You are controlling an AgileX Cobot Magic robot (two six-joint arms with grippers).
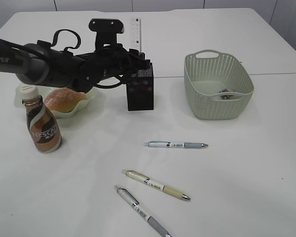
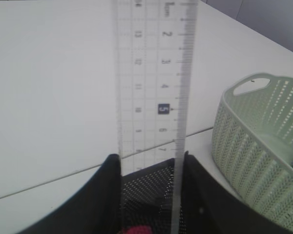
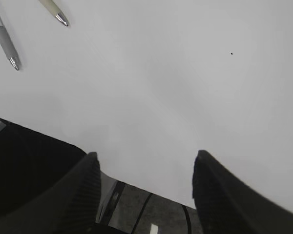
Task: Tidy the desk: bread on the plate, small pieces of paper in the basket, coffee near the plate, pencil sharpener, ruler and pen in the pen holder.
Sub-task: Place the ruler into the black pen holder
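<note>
We see the desk (image 1: 237, 187), then the left pincer (image 2: 149, 180) opening around the ruler (image 2: 154, 78), which stands upright with its long axis vertical, its lower end in the holder (image 1: 139, 89) directly beneath. We judge release is under way. The right pincer (image 3: 146, 180) hangs apart, empty, near the three pens (image 1: 155, 186)

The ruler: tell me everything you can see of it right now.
The ruler is clear plastic, printed with a grid, tick marks and numbers, one digit in a dark square. It stands upright, its lower end inside the black mesh pen holder, its top rising above the arm. The left hand is opening around it, fingers beside both long edges. What its bottom end rests on is hidden.
</note>
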